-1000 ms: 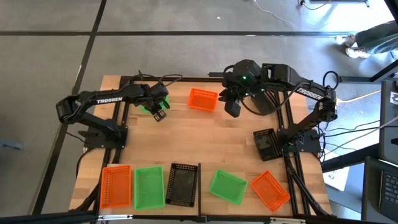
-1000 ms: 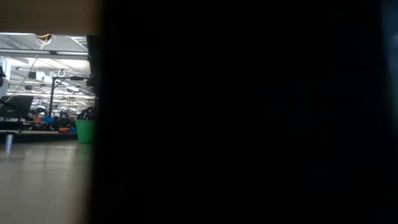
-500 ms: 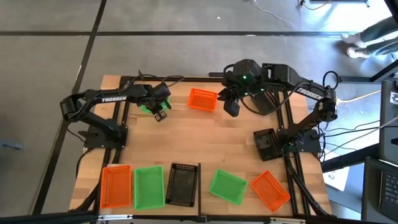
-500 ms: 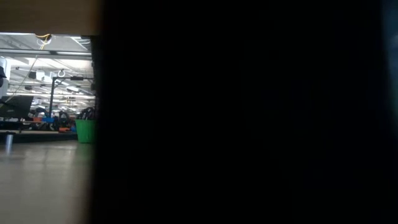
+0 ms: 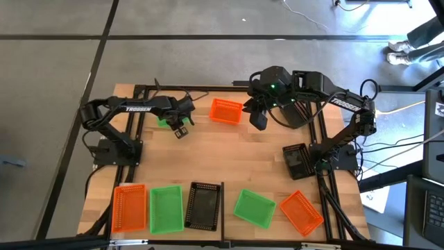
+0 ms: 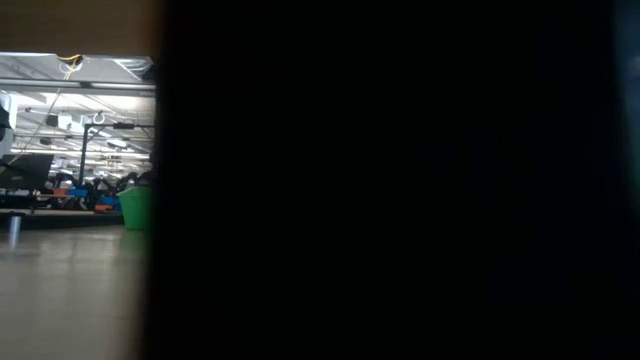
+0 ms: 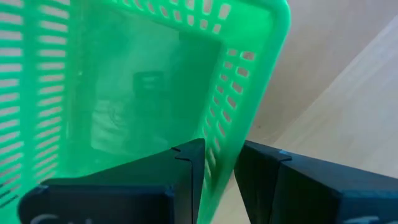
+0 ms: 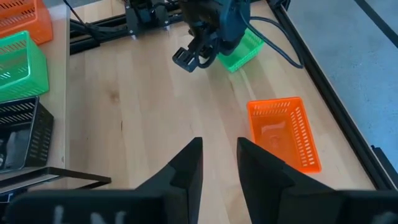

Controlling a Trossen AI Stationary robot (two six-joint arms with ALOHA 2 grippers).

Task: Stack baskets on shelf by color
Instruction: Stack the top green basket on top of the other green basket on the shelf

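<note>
The left gripper [image 5: 182, 127] has lowered its clamped green lattice plastic basket [image 7: 143, 93]; the right gripper [image 8: 219, 163] hovers, fingers parted.

The table [image 5: 229, 167] is of pale wooden planks, edged by a black metal frame [image 5: 316, 132]; around it lies a grey floor [image 5: 55, 62] crossed by dark seams; bright light falls on the floor at the far right corner, where a person's legs and shoes [image 5: 409, 42] stand; cables [image 5: 395, 135] trail off the table's right side; in the low view a broad dark mass [image 6: 390, 180] blocks most of the sight; beside it a large hall shows, with a pale glossy floor [image 6: 70, 300], ceiling beams and lights [image 6: 70, 70], and a green bin [image 6: 136, 208] far off.
</note>
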